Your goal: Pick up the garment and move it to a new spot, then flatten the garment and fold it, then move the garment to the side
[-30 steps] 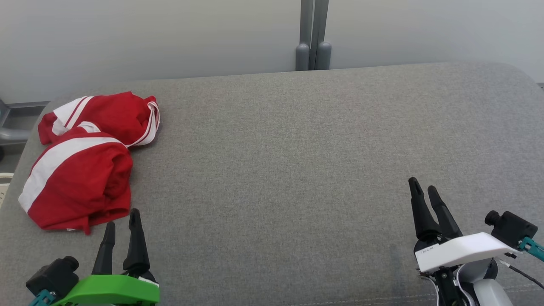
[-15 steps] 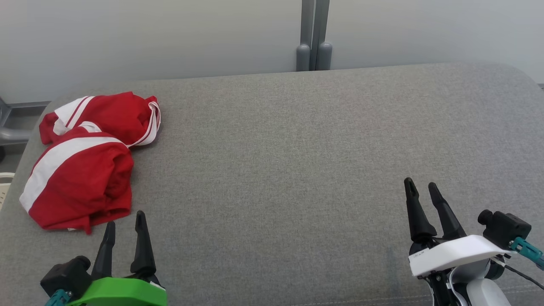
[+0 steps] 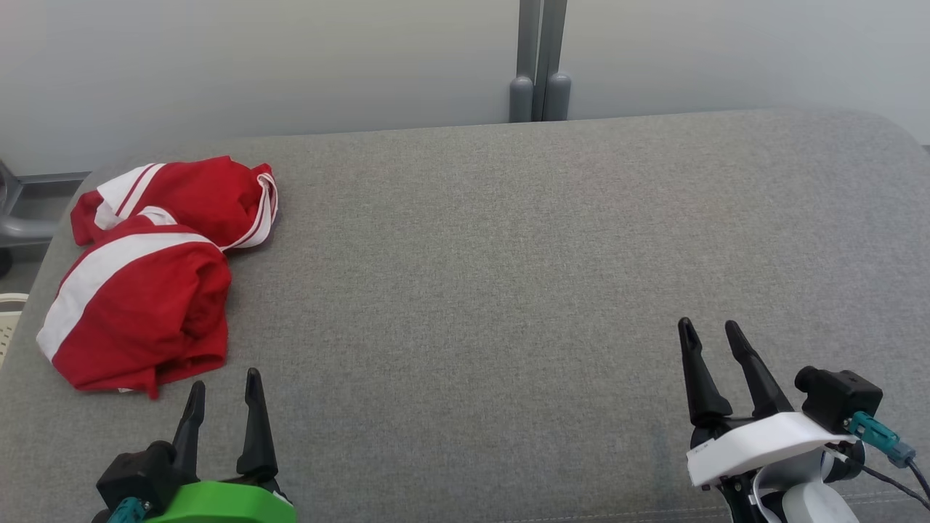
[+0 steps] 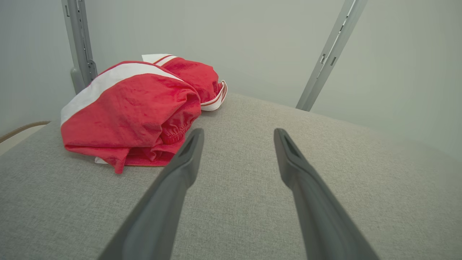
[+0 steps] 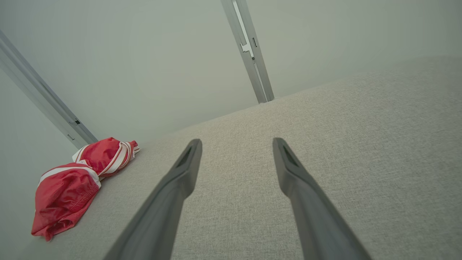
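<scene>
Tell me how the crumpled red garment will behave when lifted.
The crumpled red-and-white fabric garment is probably floppy: it lies bunched in soft folds, so it should sag and unfurl. Its thin cloth looks light, unlikely to roll or tip.

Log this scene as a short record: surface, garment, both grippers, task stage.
surface: grey fabric surface
garment: red with white stripes, crumpled in a heap at the surface's far left
left gripper: open, empty, just short of the garment's near edge
right gripper: open, empty, over bare fabric on the right side
task stage: garment not yet picked up
</scene>
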### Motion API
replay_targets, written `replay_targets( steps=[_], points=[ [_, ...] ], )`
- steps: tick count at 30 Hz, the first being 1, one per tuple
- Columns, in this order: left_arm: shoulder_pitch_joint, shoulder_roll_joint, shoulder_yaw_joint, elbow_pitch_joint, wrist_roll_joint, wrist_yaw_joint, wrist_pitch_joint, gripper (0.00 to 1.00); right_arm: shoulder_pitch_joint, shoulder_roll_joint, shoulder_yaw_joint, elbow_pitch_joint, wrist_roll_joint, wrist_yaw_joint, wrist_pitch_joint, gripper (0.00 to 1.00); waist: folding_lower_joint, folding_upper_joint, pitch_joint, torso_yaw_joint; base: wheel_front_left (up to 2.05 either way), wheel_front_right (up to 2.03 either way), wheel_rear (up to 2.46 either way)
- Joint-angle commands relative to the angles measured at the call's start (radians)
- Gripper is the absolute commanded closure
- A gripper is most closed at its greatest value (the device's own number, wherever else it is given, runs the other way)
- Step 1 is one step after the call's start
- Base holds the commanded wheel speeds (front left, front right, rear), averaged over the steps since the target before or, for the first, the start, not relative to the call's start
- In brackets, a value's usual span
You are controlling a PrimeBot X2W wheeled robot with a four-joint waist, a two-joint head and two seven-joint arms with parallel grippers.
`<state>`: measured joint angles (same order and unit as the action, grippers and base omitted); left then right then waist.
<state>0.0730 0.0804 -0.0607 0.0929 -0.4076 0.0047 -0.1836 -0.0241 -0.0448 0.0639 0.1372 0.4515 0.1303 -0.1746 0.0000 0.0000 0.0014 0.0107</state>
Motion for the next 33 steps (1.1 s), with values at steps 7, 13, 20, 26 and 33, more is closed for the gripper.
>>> replay_targets(
  steps=[7,13,20,26,33],
  points=[
    [0.01,0.005,0.004,0.017,0.069,-0.005,-0.023,0.0,-0.012,-0.006,0.003,0.003,-0.087,0.001,-0.025,0.0,0.0,0.0,-0.002,0.001,0.0,0.0,0.0],
    [0.016,0.002,0.011,0.028,0.113,-0.01,-0.036,0.0,-0.011,-0.007,0.008,0.004,-0.143,0.0,-0.042,0.0,0.0,0.0,-0.006,0.001,0.0,0.0,0.0],
    [0.025,-0.005,0.007,0.035,0.156,-0.005,-0.05,0.0,-0.004,-0.007,0.016,0.006,-0.195,0.0,-0.056,0.0,0.0,0.0,-0.012,0.002,0.0,0.0,0.0],
    [0.03,-0.006,0.011,0.05,0.189,-0.01,-0.06,0.0,0.0,-0.007,0.022,0.012,-0.236,0.001,-0.069,0.0,0.0,0.0,-0.018,0.003,0.0,0.0,0.0],
    [0.033,-0.009,0.012,0.063,0.22,-0.013,-0.071,0.0,0.003,-0.007,0.024,0.019,-0.275,0.001,-0.079,0.0,0.0,0.0,-0.022,0.004,0.0,0.0,0.0]
  ],
)
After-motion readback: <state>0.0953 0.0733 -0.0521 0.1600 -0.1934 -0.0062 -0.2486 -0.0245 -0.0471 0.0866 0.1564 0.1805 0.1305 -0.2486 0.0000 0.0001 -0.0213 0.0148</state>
